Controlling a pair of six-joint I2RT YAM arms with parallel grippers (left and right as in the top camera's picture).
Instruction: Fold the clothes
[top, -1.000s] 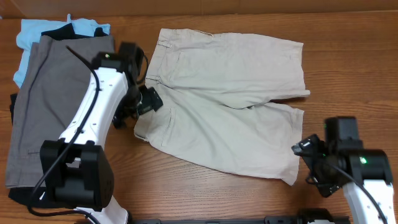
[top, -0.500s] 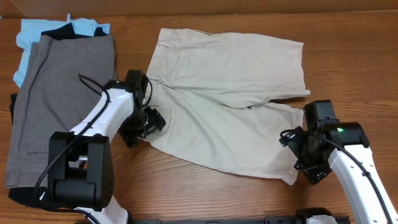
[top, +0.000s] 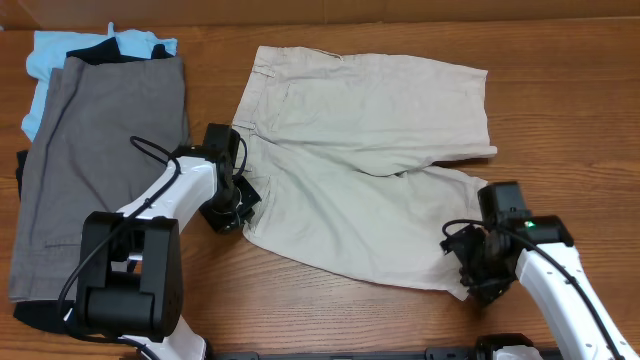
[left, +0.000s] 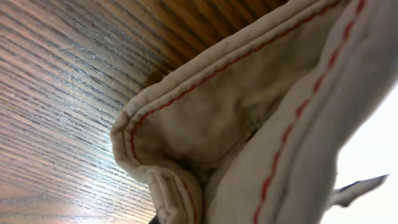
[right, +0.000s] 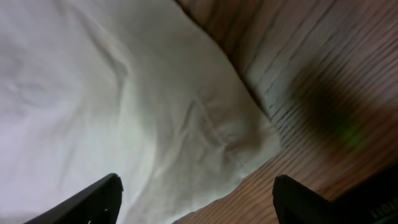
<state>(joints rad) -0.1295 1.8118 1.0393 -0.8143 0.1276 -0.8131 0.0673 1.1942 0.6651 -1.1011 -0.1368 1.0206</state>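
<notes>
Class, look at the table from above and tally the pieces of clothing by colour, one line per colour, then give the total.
Beige shorts: 1
Grey-brown shorts: 1
Light blue garment: 1
Black garment, mostly hidden under the pile: 1 as far as can be told
Total: 4
</notes>
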